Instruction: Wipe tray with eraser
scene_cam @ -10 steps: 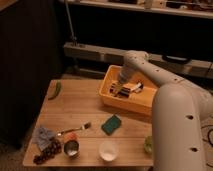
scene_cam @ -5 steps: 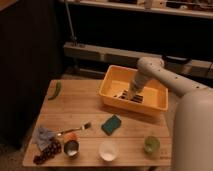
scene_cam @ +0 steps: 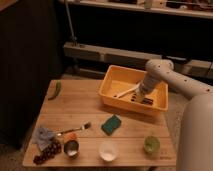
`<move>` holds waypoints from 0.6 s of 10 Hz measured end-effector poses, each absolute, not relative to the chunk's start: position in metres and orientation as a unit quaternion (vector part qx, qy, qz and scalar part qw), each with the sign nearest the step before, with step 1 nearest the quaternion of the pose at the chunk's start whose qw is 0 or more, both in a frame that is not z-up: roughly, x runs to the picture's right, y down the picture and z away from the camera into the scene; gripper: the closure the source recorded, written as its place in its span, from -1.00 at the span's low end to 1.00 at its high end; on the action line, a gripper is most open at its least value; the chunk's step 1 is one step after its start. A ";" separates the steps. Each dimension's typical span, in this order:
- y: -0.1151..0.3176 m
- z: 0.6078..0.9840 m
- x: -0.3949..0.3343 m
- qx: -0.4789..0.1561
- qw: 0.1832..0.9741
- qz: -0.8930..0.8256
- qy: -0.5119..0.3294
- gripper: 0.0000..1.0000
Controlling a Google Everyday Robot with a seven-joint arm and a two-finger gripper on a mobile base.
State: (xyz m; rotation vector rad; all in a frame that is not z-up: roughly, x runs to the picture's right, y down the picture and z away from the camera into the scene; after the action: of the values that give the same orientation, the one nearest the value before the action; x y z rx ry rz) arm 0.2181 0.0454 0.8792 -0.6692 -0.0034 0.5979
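Note:
The yellow-orange tray sits at the back right of the wooden table. My gripper reaches down into it from the right, at the tray's right half. The dark eraser is held in the gripper. A thin pale stick lies slanted in the tray to the left of the gripper.
A green square sponge lies in front of the tray. A white cup, a green cup, a metal cup, a fork, a grey cloth, grapes and a green pepper lie on the table.
My arm has swung to the right and the gripper has moved from the tray's left part to its right half. The view has not shifted.

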 end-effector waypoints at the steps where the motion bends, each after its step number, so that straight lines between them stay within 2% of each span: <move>1: 0.037 0.886 0.224 -0.319 0.901 0.293 0.004 0.82; 6: -0.005 0.920 0.226 -0.300 0.898 0.322 0.001 0.82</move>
State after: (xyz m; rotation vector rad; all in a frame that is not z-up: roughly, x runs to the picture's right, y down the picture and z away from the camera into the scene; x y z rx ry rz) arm 0.2264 -0.0048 0.9199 -0.6204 0.0025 0.6668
